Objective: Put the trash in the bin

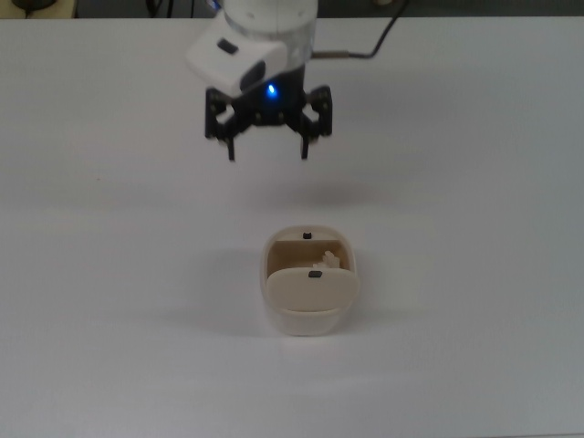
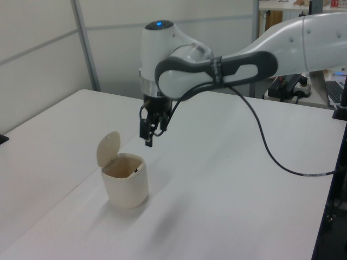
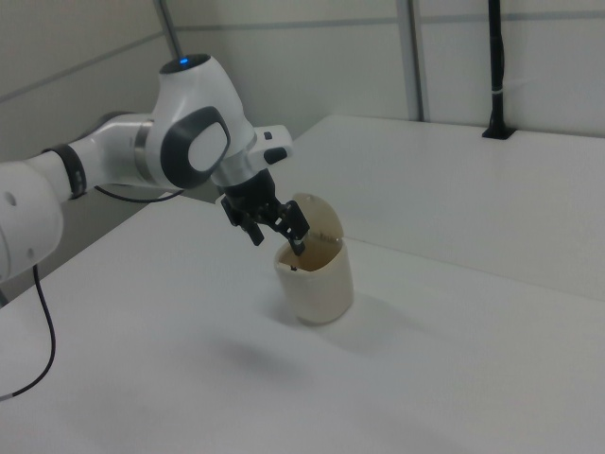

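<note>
— Where is the trash (image 1: 330,259) sitting?

— It is lying inside the bin (image 1: 308,318), showing as a small off-white lump under the raised flap lid (image 2: 108,148), toward the top view's right of the opening.

— And the pincer (image 1: 266,151)?

— It is hanging above the white table (image 1: 474,182), spread wide with nothing between its fingers (image 1: 304,150). In the top view it is sitting above and to the left of the bin, apart from it.

— How is the bin standing?

— Upright on the table, with its lid tipped up on the left view's left side. A black cable (image 2: 271,157) is trailing from the arm (image 2: 238,62) across the table.
</note>
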